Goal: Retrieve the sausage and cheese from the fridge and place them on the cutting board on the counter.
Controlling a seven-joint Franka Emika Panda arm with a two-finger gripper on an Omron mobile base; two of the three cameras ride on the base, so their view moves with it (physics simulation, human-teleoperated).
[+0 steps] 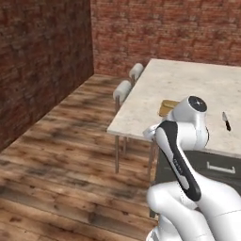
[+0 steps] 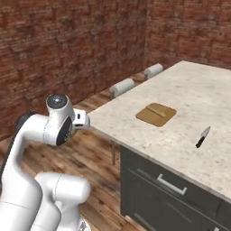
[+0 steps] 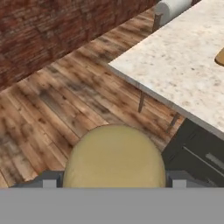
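Here the cheese sits clamped in the gripper, a finger showing on each side; the cutting board is cut off at three o'clock.

Glossy white rounded arm segments, black strip along one link, grey round joint caps

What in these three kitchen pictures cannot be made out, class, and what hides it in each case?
- Cutting board: in the left base view the arm hides most of it; the hand view's right edge cuts it off.
- Pale strip on the board: too small to identify.
- Knife: blade detail too small.
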